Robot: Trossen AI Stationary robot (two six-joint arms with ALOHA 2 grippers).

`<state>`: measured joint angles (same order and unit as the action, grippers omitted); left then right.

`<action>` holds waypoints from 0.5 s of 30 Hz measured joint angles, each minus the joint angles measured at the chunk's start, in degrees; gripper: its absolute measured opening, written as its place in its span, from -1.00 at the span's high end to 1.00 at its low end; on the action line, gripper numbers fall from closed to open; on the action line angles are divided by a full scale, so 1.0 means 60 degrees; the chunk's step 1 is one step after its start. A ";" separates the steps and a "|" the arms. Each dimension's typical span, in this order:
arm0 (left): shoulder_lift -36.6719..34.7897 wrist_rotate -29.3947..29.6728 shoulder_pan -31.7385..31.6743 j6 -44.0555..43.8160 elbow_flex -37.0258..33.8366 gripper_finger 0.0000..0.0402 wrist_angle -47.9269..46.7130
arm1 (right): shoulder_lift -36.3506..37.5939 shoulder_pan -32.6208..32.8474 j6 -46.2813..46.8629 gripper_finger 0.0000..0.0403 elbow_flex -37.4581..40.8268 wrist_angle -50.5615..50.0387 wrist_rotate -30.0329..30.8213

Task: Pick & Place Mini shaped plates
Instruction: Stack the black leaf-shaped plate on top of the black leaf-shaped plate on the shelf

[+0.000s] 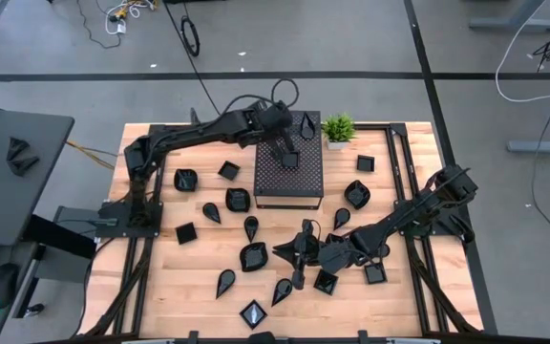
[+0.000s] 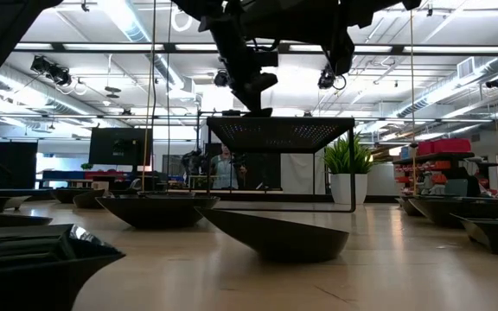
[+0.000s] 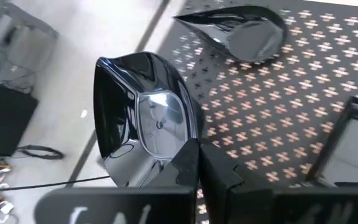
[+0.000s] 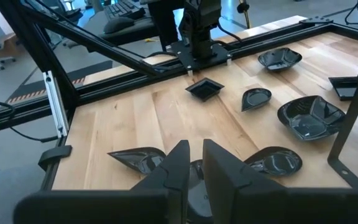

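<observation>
Pinching a glossy black rounded dish (image 3: 143, 121) by its rim, the left end effector (image 3: 197, 163) hovers over the perforated box (image 1: 289, 174).

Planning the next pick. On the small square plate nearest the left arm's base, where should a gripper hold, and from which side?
Likely one raised rim of the square plate, one finger inside, one outside, from straight above: it sits flat, open side up, nothing touching it. The left gripper holds its rounded plate likewise.
</observation>
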<state>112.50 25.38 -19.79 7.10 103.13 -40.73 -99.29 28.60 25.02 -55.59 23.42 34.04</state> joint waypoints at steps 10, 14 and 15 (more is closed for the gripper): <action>0.0071 -0.0176 -0.0027 -0.0075 -0.0007 0.93 -0.0213 | 0.0000 0.0000 -0.0001 0.76 0.0000 0.0026 0.0000; 0.0174 -0.0172 -0.0050 -0.0158 -0.0007 0.93 -0.0410 | 0.0000 0.0000 -0.0003 0.75 0.0000 0.0030 0.0000; 0.0200 -0.0177 -0.0051 -0.0227 -0.0009 0.93 -0.0480 | 0.0000 0.0000 -0.0004 0.75 0.0000 0.0030 0.0000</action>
<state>113.70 24.32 -20.10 5.74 103.08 -43.61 -99.29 28.60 24.99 -55.59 23.59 34.04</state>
